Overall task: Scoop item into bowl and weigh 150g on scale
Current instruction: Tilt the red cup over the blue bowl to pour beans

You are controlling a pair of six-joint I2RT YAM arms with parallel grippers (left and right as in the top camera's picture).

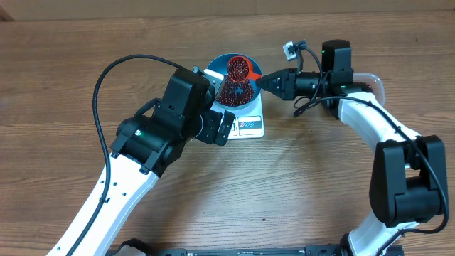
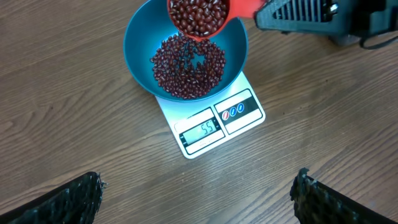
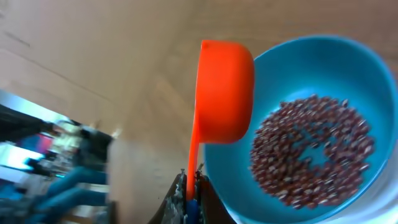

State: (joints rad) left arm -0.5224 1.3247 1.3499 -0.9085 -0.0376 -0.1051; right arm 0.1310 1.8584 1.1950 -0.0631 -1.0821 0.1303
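Note:
The blue bowl stands on the white scale, whose display reads 55. A loose layer of dark red-brown beans covers the bowl's bottom. My right gripper is shut on the handle of an orange scoop, which is held level over the bowl's far part. The scoop is full of beans. From overhead the right gripper reaches in from the right of the bowl. My left gripper is open over bare wood in front of the scale, with nothing between its fingers.
A clear plastic tub sits behind the right arm at the back right. The left arm's black cable loops over the table on the left. The left arm's wrist hangs close to the scale's left side.

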